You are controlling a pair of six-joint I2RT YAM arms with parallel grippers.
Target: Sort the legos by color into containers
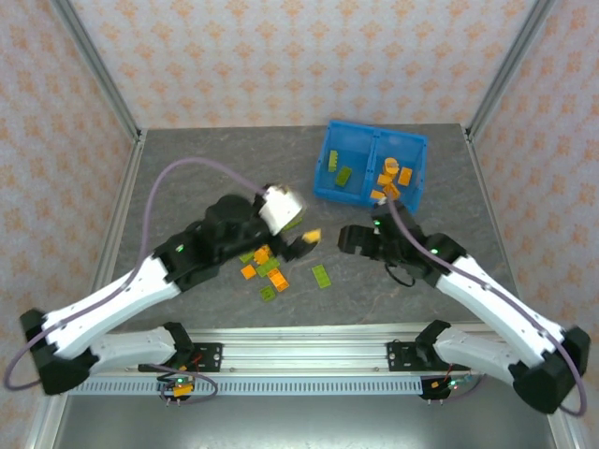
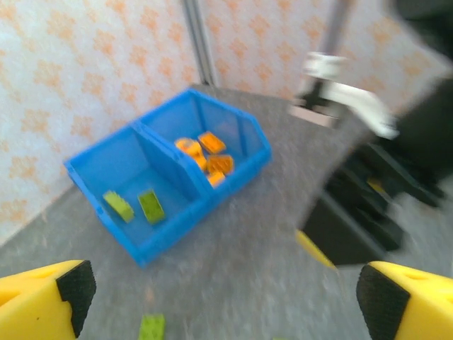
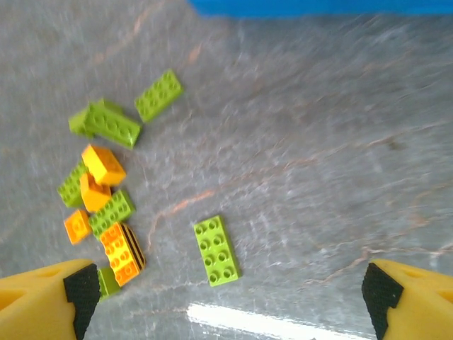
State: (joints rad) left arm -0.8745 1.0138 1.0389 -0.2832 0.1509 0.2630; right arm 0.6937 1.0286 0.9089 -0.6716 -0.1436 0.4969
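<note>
The blue bin [image 1: 342, 195] stands on the grey table [image 1: 206, 159], toward its far side on the right arm's half. Its compartment on the left arm's side holds a few green bricks [image 1: 343, 176]. The compartment across the middle wall holds several orange bricks [image 1: 391, 178]. The left wrist view shows the same split, with two green bricks [image 2: 151, 206] in one half of the bin [image 2: 170, 237] and the orange bricks [image 2: 205, 154] heaped in the other.

The left gripper [image 1: 307, 240] hovers on the near side of the bin, off its green corner. Its yellow fingers [image 2: 42, 297] stand wide apart with nothing between them. The right gripper [image 1: 348, 238] hangs just beside it, also near the bin's front wall. Its fingers [image 3: 414, 297] are spread wide and empty.

A loose pile [image 1: 265, 264] of green and orange bricks lies on the table, nearer the arm bases than the bin and on the left arm's side of it. In the right wrist view the pile [image 3: 102, 191] includes a dark-striped orange brick [image 3: 132, 248] touching a green one. A single green brick [image 3: 217, 250] lies flat apart from the pile, well clear of the bin's edge [image 3: 318, 6].
</note>
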